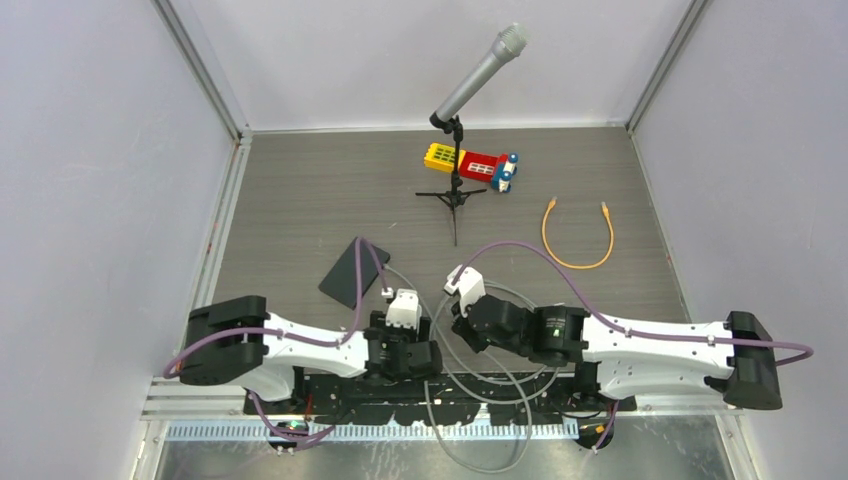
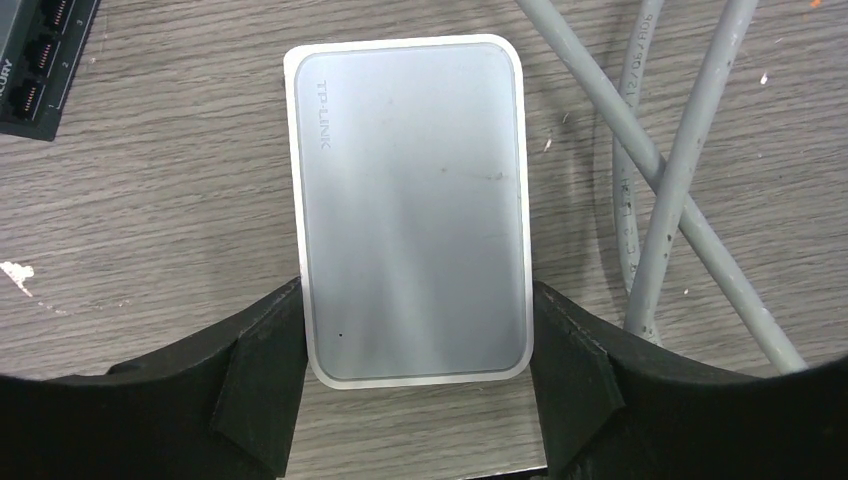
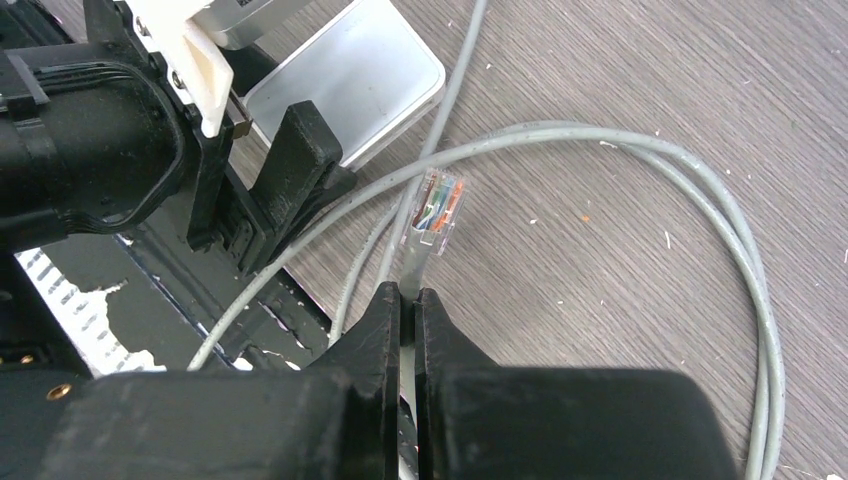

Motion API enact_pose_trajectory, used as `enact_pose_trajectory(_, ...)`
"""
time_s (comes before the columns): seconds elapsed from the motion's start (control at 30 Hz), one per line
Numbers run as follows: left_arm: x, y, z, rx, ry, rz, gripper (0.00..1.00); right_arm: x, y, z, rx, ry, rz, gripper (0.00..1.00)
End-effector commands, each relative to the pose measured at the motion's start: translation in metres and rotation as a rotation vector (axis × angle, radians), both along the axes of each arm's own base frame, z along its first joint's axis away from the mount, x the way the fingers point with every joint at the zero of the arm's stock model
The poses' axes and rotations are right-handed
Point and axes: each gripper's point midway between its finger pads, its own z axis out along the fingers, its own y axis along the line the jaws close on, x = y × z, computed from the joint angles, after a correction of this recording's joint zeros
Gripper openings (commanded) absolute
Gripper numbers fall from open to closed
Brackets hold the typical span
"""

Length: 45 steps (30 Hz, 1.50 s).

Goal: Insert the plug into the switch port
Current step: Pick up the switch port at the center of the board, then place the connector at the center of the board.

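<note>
A white TP-LINK switch [image 2: 410, 210] lies flat on the wood-grain table, and its ports do not show. My left gripper [image 2: 417, 305] straddles its near end, with both black fingers pressed against its long sides. In the right wrist view the same switch [image 3: 360, 80] lies under the left arm's fingers. My right gripper [image 3: 408, 295] is shut on the grey cable just behind the clear plug [image 3: 432, 210]. The plug sticks out past the fingertips, points toward the switch, and stands a short way off its corner. In the top view both grippers meet near the table's near edge.
A black device with a row of ports [image 2: 35, 60] lies left of the white switch, also seen as a dark slab [image 1: 353, 272]. Grey cable loops [image 2: 650, 200] run to the right of the switch. A microphone stand [image 1: 455, 190], toy blocks [image 1: 470, 162] and an orange cable [image 1: 577, 235] stand farther back.
</note>
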Motion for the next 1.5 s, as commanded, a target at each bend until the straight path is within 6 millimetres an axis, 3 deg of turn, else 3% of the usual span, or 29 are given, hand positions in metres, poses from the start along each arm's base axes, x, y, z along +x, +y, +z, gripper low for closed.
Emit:
enact_pose_trajectory(0.0,-0.018,0.048,-0.014,0.218,0.101,-0.034,0.41,0.002,0.000,0.013,0.048,-0.021,-0.004,0.00)
enact_pose_trajectory(0.03,-0.017,0.045,-0.004,0.221,0.098,-0.045,0.26,0.001,-0.002,0.014,0.041,-0.027,0.002,0.01)
enact_pose_trajectory(0.1,-0.014,0.042,0.023,0.231,0.079,-0.082,0.09,-0.001,-0.004,0.018,0.031,-0.026,0.033,0.00)
enact_pose_trajectory(0.17,-0.010,0.042,0.055,0.193,0.043,-0.112,0.00,-0.007,-0.006,0.023,-0.002,-0.016,0.095,0.01)
enact_pose_trajectory(0.3,-0.008,0.047,0.103,0.046,-0.025,-0.186,0.00,-0.012,-0.012,0.045,0.006,-0.024,0.136,0.00)
enact_pose_trajectory(0.47,-0.011,0.053,0.148,-0.233,-0.105,-0.254,0.00,-0.014,-0.014,0.066,0.040,-0.037,0.158,0.00)
enact_pose_trajectory(0.57,-0.010,0.060,0.172,-0.368,-0.150,-0.247,0.00,-0.018,-0.003,0.068,0.071,-0.023,0.197,0.00)
enact_pose_trajectory(0.67,-0.015,0.053,0.192,-0.449,-0.180,-0.319,0.00,-0.028,0.013,0.065,0.108,0.047,0.263,0.00)
enact_pose_trajectory(0.87,-0.025,0.046,0.191,-0.379,-0.151,-0.423,0.00,-0.043,0.029,0.067,0.117,0.158,0.360,0.00)
enact_pose_trajectory(1.1,-0.031,0.015,0.210,-0.478,-0.190,-0.522,0.00,-0.045,0.049,0.060,0.144,0.226,0.381,0.00)
enact_pose_trajectory(1.27,-0.038,-0.001,0.201,-0.419,-0.140,-0.576,0.00,-0.037,0.061,0.050,0.133,0.223,0.363,0.00)
enact_pose_trajectory(1.47,-0.041,-0.004,0.191,-0.390,-0.105,-0.584,0.00,-0.030,0.063,0.052,0.131,0.196,0.342,0.00)
